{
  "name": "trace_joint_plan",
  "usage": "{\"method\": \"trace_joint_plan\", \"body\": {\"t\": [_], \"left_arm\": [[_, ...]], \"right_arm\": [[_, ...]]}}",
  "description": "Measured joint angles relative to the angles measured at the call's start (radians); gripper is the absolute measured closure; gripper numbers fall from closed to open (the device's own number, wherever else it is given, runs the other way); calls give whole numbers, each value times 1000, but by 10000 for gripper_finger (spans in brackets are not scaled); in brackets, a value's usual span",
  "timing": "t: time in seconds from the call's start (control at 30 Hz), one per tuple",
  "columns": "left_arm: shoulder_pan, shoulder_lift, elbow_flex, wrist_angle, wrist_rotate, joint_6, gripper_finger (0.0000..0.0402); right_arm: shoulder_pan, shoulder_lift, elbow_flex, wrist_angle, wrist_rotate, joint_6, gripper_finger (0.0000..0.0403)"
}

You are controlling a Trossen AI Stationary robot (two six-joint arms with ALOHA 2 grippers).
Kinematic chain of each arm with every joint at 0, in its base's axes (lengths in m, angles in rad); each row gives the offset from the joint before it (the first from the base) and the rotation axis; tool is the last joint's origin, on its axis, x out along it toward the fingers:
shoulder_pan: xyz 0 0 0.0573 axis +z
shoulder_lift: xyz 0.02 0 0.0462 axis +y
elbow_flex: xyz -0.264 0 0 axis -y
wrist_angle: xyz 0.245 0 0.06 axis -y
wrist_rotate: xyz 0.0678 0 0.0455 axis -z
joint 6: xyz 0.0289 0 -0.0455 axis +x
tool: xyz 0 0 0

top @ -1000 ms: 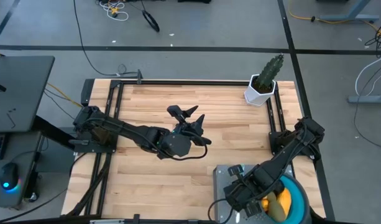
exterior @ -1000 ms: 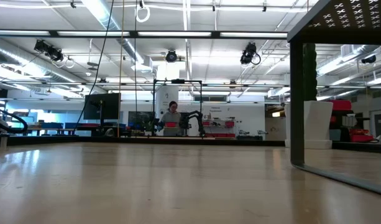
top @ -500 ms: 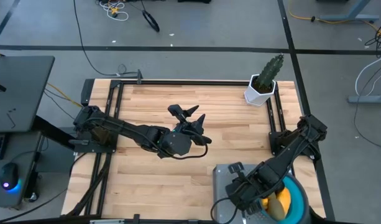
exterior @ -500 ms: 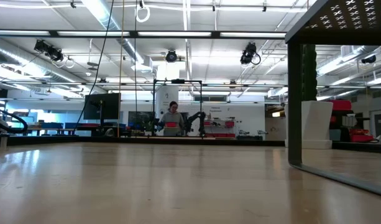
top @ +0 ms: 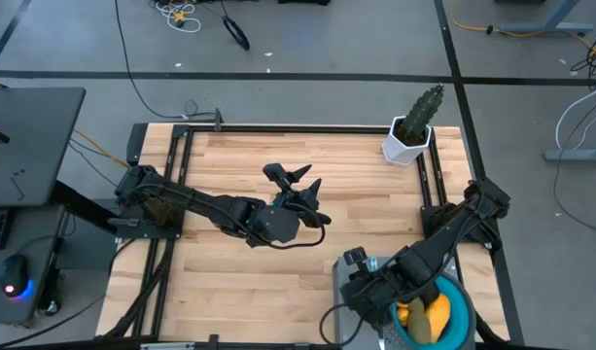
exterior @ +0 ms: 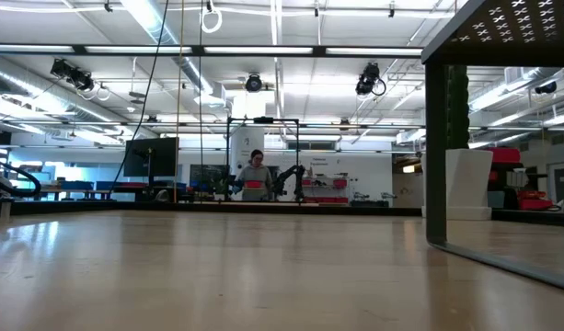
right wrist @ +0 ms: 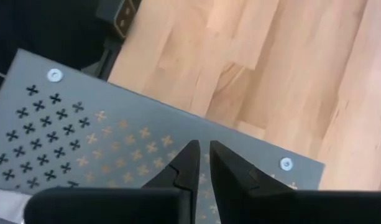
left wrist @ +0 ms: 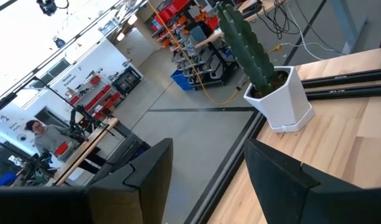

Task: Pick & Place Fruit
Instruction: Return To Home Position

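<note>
Yellow and orange fruit (top: 426, 313) lies in a blue bowl (top: 461, 301) at the table's near right corner. My right gripper (top: 359, 275) is just left of the bowl, slanting down over a grey perforated plate (right wrist: 84, 143). In the right wrist view its fingers (right wrist: 201, 163) are shut with nothing between them. Above the middle of the table my left gripper (top: 296, 178) is held level and open; its wrist view shows it (left wrist: 209, 174) empty, pointing toward the cactus. No gripper shows in the low view.
A green cactus in a white pot (top: 410, 136) stands at the far right corner, also seen past my left fingers (left wrist: 277, 93). The perforated plate (top: 348, 321) stands raised on legs (exterior: 434, 147). Black rails (top: 171, 194) run along the table's sides. Bare wood (top: 239, 282) lies near left.
My right gripper has risen a little and shifted toward the table's left, tipping its wrist as it went; it stays shut. More of the bowl and the fruit in it shows now.
</note>
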Motion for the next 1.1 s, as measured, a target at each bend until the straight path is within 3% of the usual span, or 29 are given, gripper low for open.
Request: {"method": "trace_joint_plan", "body": {"t": [0.27,0.5,0.73,1.1], "left_arm": [[0,0,0,0,14,0,193],[0,0,0,0,14,-4,193],[0,0,0,0,14,-4,193],[0,0,0,0,14,-12,193]], "right_arm": [[-9,0,0,-55,-1,8,355],[-10,-1,1,-263,-1,62,355],[-12,-2,40,-224,10,51,355],[-4,-22,148,-238,128,33,355]]}}
